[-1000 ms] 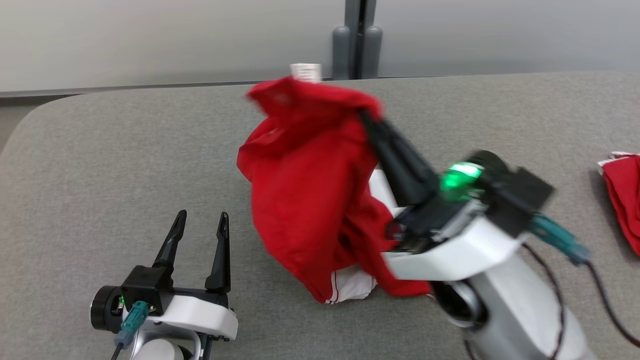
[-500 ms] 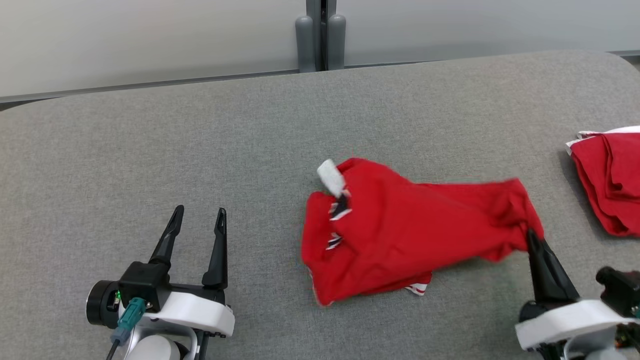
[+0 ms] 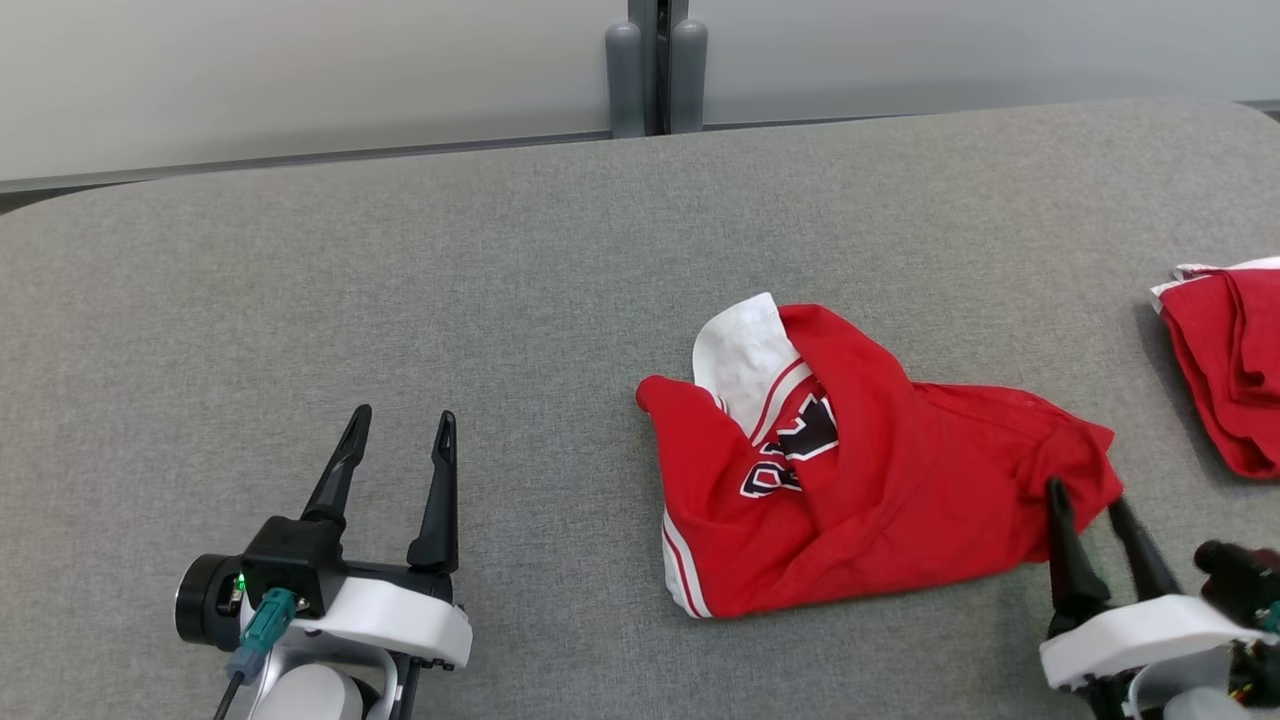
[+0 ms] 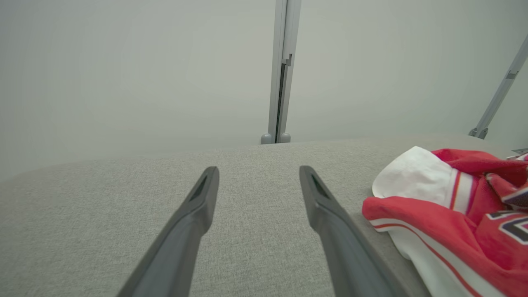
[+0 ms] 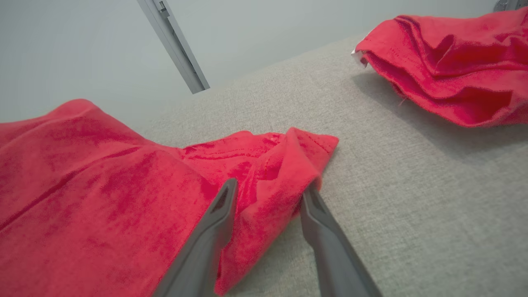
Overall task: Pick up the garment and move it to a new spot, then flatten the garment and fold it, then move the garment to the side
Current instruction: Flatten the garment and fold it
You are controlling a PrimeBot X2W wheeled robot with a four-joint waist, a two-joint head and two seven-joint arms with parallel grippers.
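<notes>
Lying crumpled on the grey fabric-covered table [image 3: 400, 250], right of centre in the head view, the red garment with white trim [image 3: 900, 500] has settled since half a second ago; a white inner panel [image 3: 745, 355] and dark lettering [image 3: 800, 445] now face up. The right gripper [image 3: 1086, 495], then pinched on its right corner, now has its fingers parted, a fold of that corner lying between them; the left gripper [image 3: 405, 415] stays spread over bare table, well apart from the cloth. The garment's long axis runs left to right across the table, with the white-striped end toward the left gripper and the bunched corner toward the right gripper; a second red cloth heap [image 3: 1235, 370] sits at the table's right edge.
</notes>
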